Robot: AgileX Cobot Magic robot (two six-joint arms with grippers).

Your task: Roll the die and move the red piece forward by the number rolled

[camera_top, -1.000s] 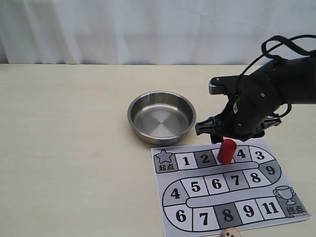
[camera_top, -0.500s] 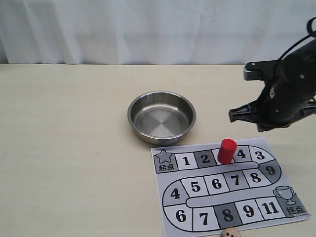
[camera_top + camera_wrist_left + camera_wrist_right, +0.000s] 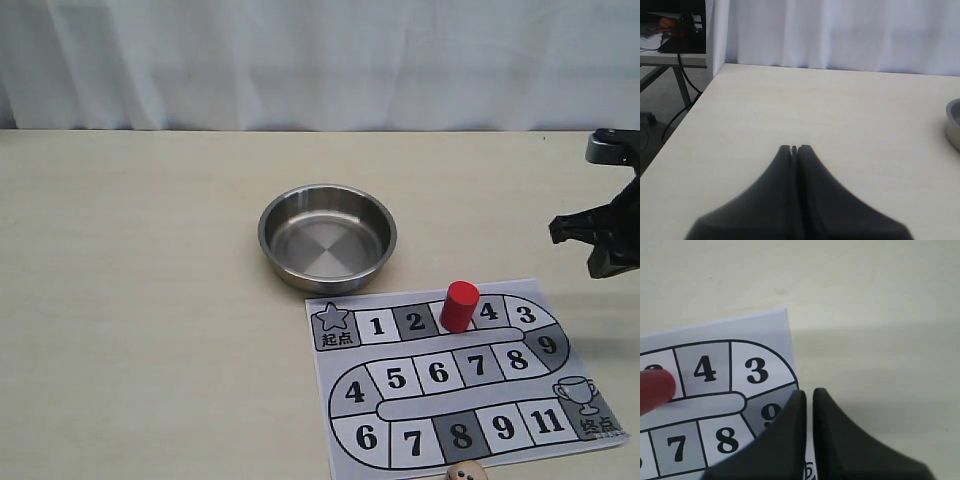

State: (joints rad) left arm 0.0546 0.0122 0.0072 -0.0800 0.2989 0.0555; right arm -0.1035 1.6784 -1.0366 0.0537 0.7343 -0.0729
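Tabletop (image 3: pixel 150 300) lies wide beside the red piece (image 3: pixel 460 305); right pincer (image 3: pixel 808 391) and left pincer (image 3: pixel 794 148) both pinched empty.

Bright, even, diffuse light with only soft, faint shadows on the bench (image 3: pixel 150 300). Mild glare inside the steel bowl (image 3: pixel 327 240). Exterior view sharp. In the wrist views the jaws are out of focus; red piece (image 3: pixel 652 387) blurred; board (image 3: pixel 705 370) print sharp.

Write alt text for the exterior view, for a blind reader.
A red piece stands upright on a printed number board, between squares 2 and 4, on a pale table. An empty steel bowl sits beside the board's far-left corner; the die lies off its near edge, half cut off. The right gripper hangs at the frame's right edge, touching nothing.
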